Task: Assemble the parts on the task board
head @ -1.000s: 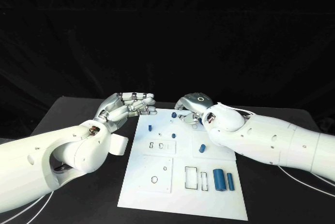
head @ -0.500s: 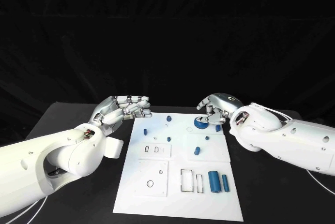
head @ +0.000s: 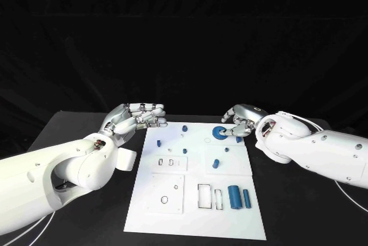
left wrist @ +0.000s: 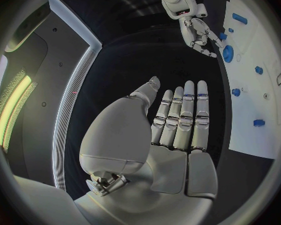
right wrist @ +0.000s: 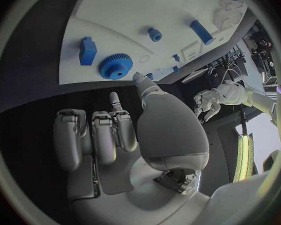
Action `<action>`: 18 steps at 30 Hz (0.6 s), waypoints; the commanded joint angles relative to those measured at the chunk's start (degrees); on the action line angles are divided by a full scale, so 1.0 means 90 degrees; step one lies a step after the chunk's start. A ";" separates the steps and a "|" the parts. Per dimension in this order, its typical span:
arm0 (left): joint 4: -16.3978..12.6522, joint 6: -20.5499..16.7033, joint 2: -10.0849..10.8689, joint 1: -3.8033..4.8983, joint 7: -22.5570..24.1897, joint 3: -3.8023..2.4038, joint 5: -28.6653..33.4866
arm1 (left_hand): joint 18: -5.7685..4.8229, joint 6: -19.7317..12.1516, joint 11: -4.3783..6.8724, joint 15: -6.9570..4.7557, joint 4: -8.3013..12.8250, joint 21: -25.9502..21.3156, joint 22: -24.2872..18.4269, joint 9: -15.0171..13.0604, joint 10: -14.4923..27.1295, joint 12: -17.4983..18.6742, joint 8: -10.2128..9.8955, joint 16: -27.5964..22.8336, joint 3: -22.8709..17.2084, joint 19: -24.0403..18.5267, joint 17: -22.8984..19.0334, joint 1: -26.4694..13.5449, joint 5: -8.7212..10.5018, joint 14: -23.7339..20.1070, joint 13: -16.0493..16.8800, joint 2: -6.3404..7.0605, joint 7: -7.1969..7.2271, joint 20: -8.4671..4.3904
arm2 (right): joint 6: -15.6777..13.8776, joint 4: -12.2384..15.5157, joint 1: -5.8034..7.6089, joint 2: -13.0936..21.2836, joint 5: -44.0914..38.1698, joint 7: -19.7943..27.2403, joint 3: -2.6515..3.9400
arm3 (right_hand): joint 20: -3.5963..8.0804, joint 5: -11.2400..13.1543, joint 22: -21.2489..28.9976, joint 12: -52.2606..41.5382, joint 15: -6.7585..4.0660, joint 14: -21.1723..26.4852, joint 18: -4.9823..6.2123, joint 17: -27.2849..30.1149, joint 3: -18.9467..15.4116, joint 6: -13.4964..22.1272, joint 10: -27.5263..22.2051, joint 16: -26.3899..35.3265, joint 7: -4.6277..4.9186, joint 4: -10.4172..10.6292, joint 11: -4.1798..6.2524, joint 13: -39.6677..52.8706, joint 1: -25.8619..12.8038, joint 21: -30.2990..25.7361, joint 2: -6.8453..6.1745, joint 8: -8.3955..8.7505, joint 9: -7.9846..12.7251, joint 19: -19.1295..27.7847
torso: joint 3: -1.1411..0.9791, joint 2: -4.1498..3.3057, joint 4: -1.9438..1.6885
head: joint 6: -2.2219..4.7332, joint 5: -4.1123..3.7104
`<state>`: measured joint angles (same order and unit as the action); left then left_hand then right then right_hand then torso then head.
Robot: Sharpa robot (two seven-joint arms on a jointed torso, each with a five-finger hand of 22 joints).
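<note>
Since a second ago the right hand [head: 239,120] has drawn back to the far right corner of the white flat task board [head: 198,203], fingers loosely curled and empty, fingertips by the round blue gear [head: 220,133] lying there. Left hand [head: 138,118] hovers beside the board's far left edge, fingers extended, holding nothing.

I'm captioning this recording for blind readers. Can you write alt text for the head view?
A white rectangular task board lies on a black table, carrying small blue plastic parts, among them a blue toothed gear near its far edge. The right robot hand is at that gear, while the left robot hand hovers, fingers extended, off the board's far left corner.
</note>
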<state>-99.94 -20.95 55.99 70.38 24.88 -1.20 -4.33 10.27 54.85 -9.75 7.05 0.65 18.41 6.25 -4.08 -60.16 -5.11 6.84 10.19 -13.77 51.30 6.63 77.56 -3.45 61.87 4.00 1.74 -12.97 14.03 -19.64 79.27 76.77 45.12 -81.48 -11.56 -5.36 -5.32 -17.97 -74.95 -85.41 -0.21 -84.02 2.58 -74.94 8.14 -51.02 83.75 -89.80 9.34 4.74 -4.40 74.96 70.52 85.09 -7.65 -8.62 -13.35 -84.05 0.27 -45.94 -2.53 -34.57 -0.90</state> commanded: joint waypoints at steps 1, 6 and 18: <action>-0.0002 0.0144 -0.0021 0.0004 0.0039 -0.0001 0.0002 | 0.0027 -0.0010 -0.0031 0.0029 0.0000 0.0010 -0.0006 0.0005 0.0023 0.0042 -0.0029 -0.0035 -0.0047 0.0005 0.0010 -0.0009 -0.0021 -0.0004 -0.0007 0.0000 -0.0043 0.0012 | 0.0281 -0.0125 -0.0005 -0.0067 0.0129 -0.0148 0.0003 | -0.0064 -0.0066 -0.0889 -0.0018 0.0039 -0.0664 -0.0112 -0.1673 -0.0044 0.0059 0.0116 -0.0022 0.0003 0.0014 -0.0019 0.1111 0.0080 0.0029 0.0021 -0.0038 -0.0013 -0.0330 | 0.0007 -0.0001 -0.0004 | -0.0011 -0.0024; -0.0002 0.0145 -0.0022 0.0003 0.0035 0.0000 0.0002 | 0.0028 -0.0007 -0.0030 0.0028 0.0005 0.0011 -0.0007 0.0004 0.0019 0.0044 -0.0030 -0.0036 -0.0054 0.0006 0.0011 -0.0004 -0.0022 -0.0002 -0.0006 -0.0002 -0.0041 0.0011 | 0.0357 -0.0247 -0.0025 -0.0154 0.0113 -0.0180 0.0000 | -0.0072 -0.0099 -0.0916 0.0023 0.0046 -0.0664 -0.0117 -0.1673 -0.0047 0.0087 0.0059 -0.0022 0.0011 0.0021 -0.0027 0.1065 0.0096 0.0047 0.0028 -0.0049 -0.0020 -0.0338 | 0.0008 -0.0002 -0.0013 | -0.0029 -0.0041; -0.0006 0.0149 -0.0027 0.0004 0.0034 0.0000 0.0002 | 0.0028 -0.0005 -0.0029 0.0027 0.0013 0.0012 -0.0007 0.0003 0.0016 0.0048 -0.0033 -0.0037 -0.0059 0.0006 0.0013 0.0002 -0.0022 0.0000 -0.0005 0.0001 -0.0041 0.0011 | 0.0447 -0.0394 -0.0049 -0.0340 0.0022 -0.0152 -0.0022 | -0.0079 -0.0111 -0.0923 0.0040 0.0053 -0.0664 -0.0118 -0.1673 -0.0045 0.0106 0.0031 -0.0022 0.0017 0.0027 -0.0034 0.1046 0.0110 0.0051 0.0041 -0.0060 -0.0026 -0.0338 | 0.0006 -0.0007 -0.0008 | -0.0039 -0.0044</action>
<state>-99.91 -20.87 55.88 70.37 24.80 -1.19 -4.32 10.26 54.85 -9.75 7.05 0.80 18.41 6.25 -4.09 -60.15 -4.88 6.84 10.19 -13.92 51.30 6.69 77.56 -3.44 61.87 4.01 1.74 -12.97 14.03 -16.73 75.84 76.37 42.21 -80.82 -12.52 -5.54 -5.75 -18.63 -74.93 -85.41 -0.21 -84.02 2.59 -74.93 7.98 -50.54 83.74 -89.80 9.42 4.90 -4.40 74.95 70.98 85.31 -7.19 -8.85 -13.49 -84.03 0.34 -45.98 -2.61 -34.91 -1.30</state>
